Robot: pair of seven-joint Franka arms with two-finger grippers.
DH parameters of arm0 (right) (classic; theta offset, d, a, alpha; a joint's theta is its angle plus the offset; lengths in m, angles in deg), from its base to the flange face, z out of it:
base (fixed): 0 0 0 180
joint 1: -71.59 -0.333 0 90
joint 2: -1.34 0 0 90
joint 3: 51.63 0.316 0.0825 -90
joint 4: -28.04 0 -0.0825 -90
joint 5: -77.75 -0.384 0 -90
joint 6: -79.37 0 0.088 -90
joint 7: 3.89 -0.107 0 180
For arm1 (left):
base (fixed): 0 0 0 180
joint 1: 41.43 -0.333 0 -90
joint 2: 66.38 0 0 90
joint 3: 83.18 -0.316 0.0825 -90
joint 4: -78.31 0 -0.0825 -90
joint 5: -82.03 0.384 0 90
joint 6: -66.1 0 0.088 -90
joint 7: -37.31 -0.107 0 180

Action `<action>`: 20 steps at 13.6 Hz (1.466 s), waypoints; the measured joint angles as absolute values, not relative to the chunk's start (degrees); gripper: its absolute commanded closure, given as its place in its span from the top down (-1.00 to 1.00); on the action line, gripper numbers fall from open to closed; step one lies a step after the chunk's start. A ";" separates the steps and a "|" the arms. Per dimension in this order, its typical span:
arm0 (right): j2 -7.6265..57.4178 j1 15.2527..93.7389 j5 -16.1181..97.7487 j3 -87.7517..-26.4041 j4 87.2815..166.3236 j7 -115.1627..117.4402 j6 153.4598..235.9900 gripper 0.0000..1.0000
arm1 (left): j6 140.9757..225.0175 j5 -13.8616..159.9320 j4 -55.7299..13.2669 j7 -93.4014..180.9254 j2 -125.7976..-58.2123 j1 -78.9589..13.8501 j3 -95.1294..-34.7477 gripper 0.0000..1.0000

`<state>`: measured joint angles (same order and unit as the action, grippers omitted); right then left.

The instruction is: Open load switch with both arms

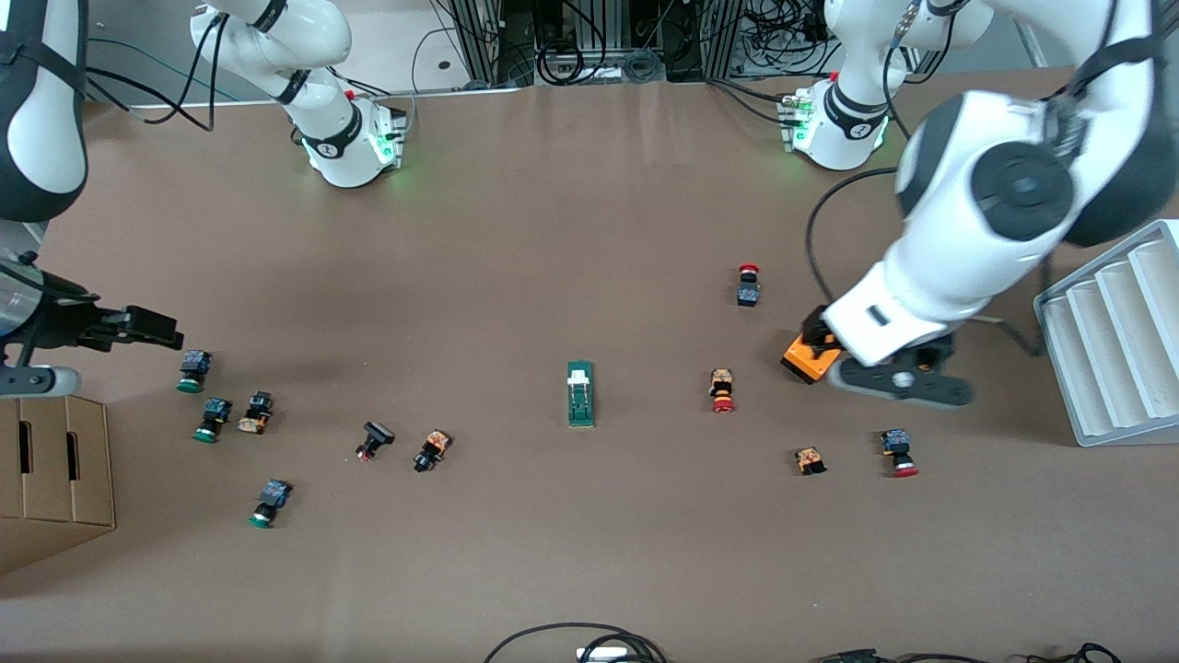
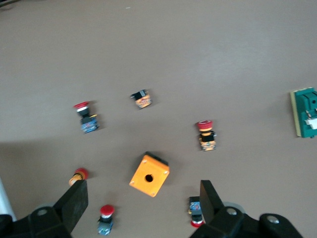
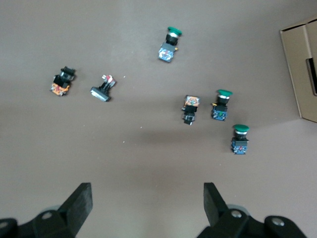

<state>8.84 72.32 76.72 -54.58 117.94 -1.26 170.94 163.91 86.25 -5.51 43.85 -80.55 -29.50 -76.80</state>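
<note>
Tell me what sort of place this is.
Probably a robotics lab bench: two white arms bolted to a brown table, cable bundles along its edge, and a load switch among scattered push-buttons.

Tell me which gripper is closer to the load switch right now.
Left. The left gripper hangs open over the orange box, toward its arm's end from the load switch. The right gripper, open, is farther off, over bare table near the green push-buttons.
</note>
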 measured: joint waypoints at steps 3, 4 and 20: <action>8.85 71.65 76.94 -54.59 117.94 -1.28 170.85 1.00 | 164.31 85.28 -10.93 43.37 -74.88 -33.91 -76.81 1.00; 8.86 71.64 77.14 -54.59 117.94 -1.28 170.85 1.00 | 164.58 85.22 -12.59 43.16 -73.08 -34.69 -76.86 1.00; 9.76 71.62 77.17 -54.81 117.94 -1.23 171.79 1.00 | 165.87 84.61 -19.31 38.60 -66.73 -39.63 -77.81 1.00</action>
<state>9.76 71.62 77.17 -54.81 117.94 -1.23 171.79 165.87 84.61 -19.31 38.60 -66.73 -39.63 -77.81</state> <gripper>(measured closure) 0.000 0.000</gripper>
